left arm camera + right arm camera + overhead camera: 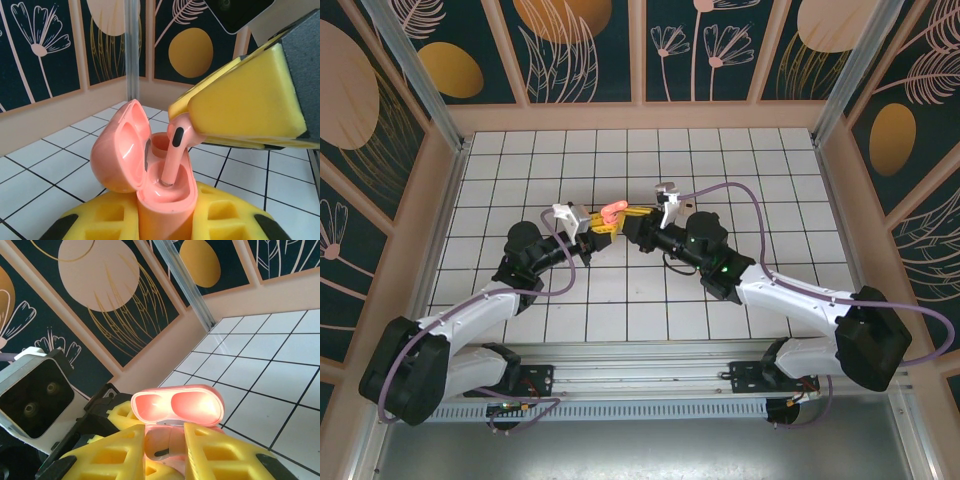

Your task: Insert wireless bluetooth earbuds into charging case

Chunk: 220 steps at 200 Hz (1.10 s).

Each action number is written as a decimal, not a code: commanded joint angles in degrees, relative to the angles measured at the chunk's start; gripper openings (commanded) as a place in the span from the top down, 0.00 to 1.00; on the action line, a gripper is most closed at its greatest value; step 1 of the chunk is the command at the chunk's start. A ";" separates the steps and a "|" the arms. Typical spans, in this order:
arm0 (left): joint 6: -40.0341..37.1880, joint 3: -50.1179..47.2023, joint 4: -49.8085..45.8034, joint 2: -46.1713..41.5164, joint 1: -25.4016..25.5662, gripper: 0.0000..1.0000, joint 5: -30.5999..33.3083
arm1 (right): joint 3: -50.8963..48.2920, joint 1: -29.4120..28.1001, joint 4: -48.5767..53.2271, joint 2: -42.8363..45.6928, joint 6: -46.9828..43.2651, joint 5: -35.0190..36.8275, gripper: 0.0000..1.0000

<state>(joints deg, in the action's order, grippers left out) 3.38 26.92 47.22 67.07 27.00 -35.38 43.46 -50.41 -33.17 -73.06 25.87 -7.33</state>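
A salmon-pink charging case (150, 175) stands upright with its lid (122, 147) swung open to the left, and my left gripper (162, 227) is shut on its body. My right gripper (165, 452) is shut on a salmon-pink earbud (176, 150), whose stem tip rests in the case's near socket while its head stays between the yellow pads (245, 107). From the right wrist, the open lid (177, 407) faces the camera and the earbud (165, 445) sits between the fingers. From above, both grippers meet mid-table around the case (611, 212). The other earbuds are out of view.
White tiled floor (620, 160) surrounds the arms, enclosed by low beige walls with dark floral panels (590, 50). A metal post (131, 45) stands at the far corner. The left wrist camera housing (32, 392) sits close beside the right gripper.
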 commanded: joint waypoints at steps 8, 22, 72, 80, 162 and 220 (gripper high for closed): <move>-5.88 2.29 -0.17 -2.33 0.67 0.88 0.80 | 2.30 -0.98 3.78 -0.64 -1.82 0.74 0.76; -8.22 2.44 -1.99 -2.69 0.79 0.87 1.39 | 3.07 -1.03 4.55 -0.51 -2.20 0.68 0.76; -14.87 2.31 -5.28 -4.20 1.17 0.88 3.13 | 5.72 -1.31 6.89 -0.47 -3.36 0.40 0.76; -15.50 2.21 -5.68 -4.39 1.19 0.88 3.37 | 6.16 -1.38 7.13 -0.43 -3.61 0.39 0.76; -17.53 1.13 -4.96 -4.71 1.25 0.88 4.54 | 7.92 -2.06 9.27 0.40 -5.28 1.78 0.76; -17.55 1.04 -3.98 -4.75 1.30 0.88 4.96 | 7.67 -2.13 10.28 1.03 -5.65 2.72 0.76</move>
<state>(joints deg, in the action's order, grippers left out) -12.95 27.44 41.10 63.13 27.88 -30.74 49.58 -51.96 -22.96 -73.21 21.30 -6.15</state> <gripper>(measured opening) 0.198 0.238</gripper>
